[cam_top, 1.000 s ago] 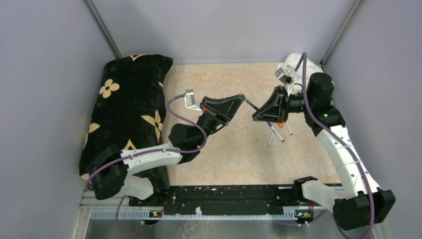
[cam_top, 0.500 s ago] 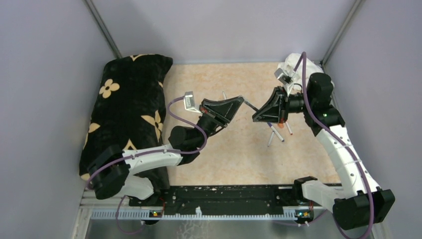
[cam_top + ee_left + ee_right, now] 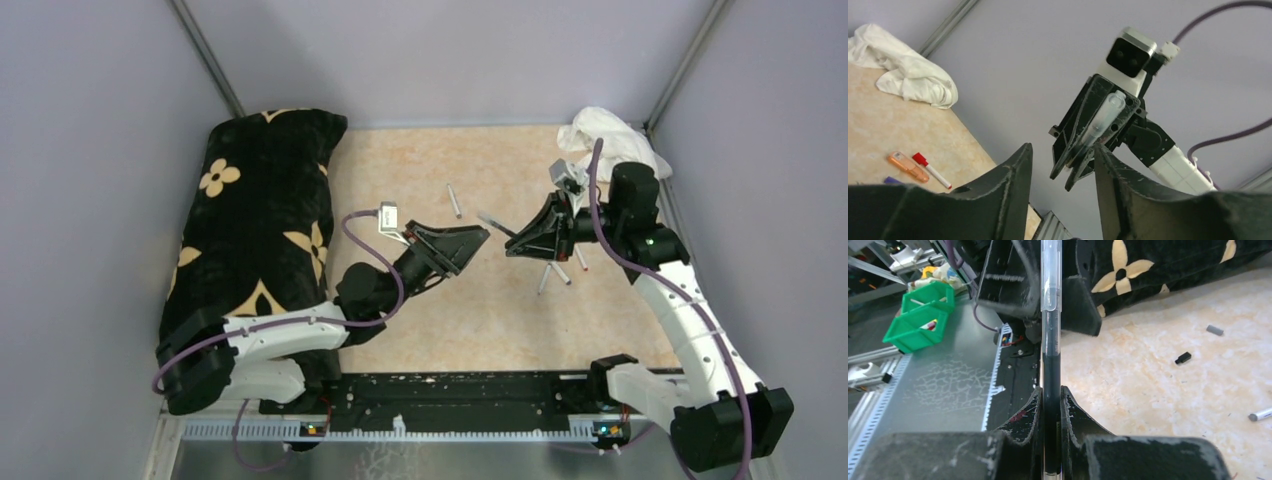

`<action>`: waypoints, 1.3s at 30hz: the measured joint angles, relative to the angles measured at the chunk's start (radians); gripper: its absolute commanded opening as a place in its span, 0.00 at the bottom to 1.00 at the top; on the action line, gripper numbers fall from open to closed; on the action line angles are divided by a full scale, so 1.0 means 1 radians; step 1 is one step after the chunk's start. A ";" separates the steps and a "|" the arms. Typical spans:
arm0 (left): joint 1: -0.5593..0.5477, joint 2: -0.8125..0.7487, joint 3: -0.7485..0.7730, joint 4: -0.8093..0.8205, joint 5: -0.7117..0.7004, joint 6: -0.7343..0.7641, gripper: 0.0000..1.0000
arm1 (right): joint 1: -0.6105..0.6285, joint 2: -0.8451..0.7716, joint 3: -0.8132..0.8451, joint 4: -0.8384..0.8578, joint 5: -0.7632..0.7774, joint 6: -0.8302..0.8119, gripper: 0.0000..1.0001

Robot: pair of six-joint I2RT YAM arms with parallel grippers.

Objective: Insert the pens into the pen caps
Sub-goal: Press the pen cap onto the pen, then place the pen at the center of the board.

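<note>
My right gripper point(image 3: 1051, 390) is shut on a pen point(image 3: 1050, 340) with a dark barrel and a clear cap over its far end. The overhead view shows this pen point(image 3: 495, 222) sticking out of the right gripper point(image 3: 511, 247) toward the left gripper point(image 3: 483, 234). The left gripper point(image 3: 1062, 150) is open with nothing between its fingers, a short gap from the pen's end. Loose pens lie on the table: one point(image 3: 455, 200) behind the grippers, others point(image 3: 545, 278) under the right arm. A black cap point(image 3: 1183, 358) and a grey cap point(image 3: 1214, 330) lie apart. An orange highlighter point(image 3: 908, 166) lies beside a red-capped pen point(image 3: 930, 170).
A black cushion with cream flowers point(image 3: 260, 210) covers the table's left side. A crumpled white cloth point(image 3: 610, 130) sits in the back right corner. Green bins point(image 3: 923, 315) stand beyond the table's near rail. Grey walls close in the sides.
The left gripper has opened and drawn back, down and to the left, away from the pen's capped end. The right gripper has dipped slightly, still gripping the pen.
</note>
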 measured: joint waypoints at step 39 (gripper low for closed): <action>0.069 -0.545 -0.365 -0.735 -0.161 0.189 0.82 | -0.138 0.404 -0.245 0.130 1.126 -0.165 0.20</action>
